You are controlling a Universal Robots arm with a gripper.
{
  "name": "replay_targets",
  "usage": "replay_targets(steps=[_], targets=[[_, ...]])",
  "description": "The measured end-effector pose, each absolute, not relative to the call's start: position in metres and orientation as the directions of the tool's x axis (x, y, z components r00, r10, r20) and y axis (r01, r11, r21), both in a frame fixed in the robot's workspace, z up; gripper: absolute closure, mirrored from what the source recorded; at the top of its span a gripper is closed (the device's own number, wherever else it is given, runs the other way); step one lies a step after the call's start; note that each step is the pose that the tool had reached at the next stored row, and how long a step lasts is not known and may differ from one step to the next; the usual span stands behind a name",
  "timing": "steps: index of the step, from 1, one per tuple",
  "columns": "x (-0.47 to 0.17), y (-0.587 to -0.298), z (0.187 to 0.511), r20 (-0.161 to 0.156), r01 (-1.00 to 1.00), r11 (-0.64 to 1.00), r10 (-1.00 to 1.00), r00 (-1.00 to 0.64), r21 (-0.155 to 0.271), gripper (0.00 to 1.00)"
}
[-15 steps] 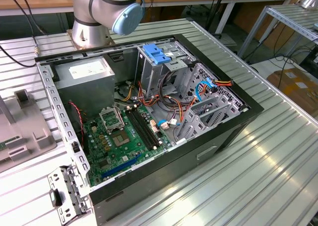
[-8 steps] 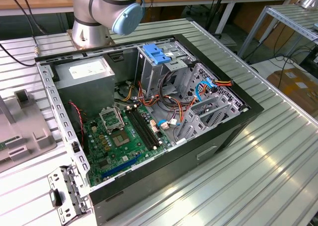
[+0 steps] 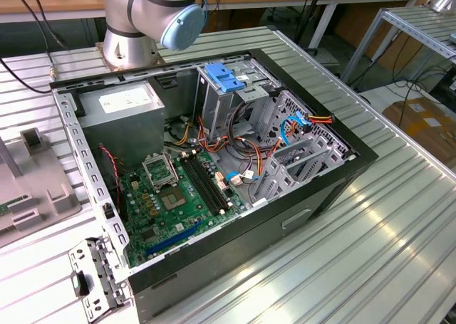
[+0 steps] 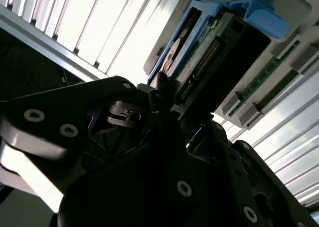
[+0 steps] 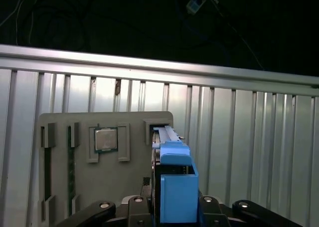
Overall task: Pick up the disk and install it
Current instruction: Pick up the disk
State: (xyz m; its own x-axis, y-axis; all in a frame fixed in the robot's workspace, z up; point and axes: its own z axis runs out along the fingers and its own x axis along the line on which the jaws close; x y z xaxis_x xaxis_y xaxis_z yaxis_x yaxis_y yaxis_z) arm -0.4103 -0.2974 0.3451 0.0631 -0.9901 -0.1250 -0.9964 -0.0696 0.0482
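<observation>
Gripper (image 4: 178,112) clamped on the disk (image 4: 214,47), upright at one edge of the grey holder (image 5: 132,179); ribbed table (image 5: 249,152) beside.

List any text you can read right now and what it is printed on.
Nothing here can be read.
White sticker on the power supply: print too small.
Label on the cardboard box: too small.
Processor chip in the grey holder tray: markings blurred.
Disk: its circuit-board side shows, no legible print.
</observation>
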Motion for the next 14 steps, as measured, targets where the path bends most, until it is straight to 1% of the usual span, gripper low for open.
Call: replay_targets(steps=[14], targets=[[-0.410,-0.297,0.361,-0.125,-0.996,-0.070,-0.990,0.063,0.048,0.64]])
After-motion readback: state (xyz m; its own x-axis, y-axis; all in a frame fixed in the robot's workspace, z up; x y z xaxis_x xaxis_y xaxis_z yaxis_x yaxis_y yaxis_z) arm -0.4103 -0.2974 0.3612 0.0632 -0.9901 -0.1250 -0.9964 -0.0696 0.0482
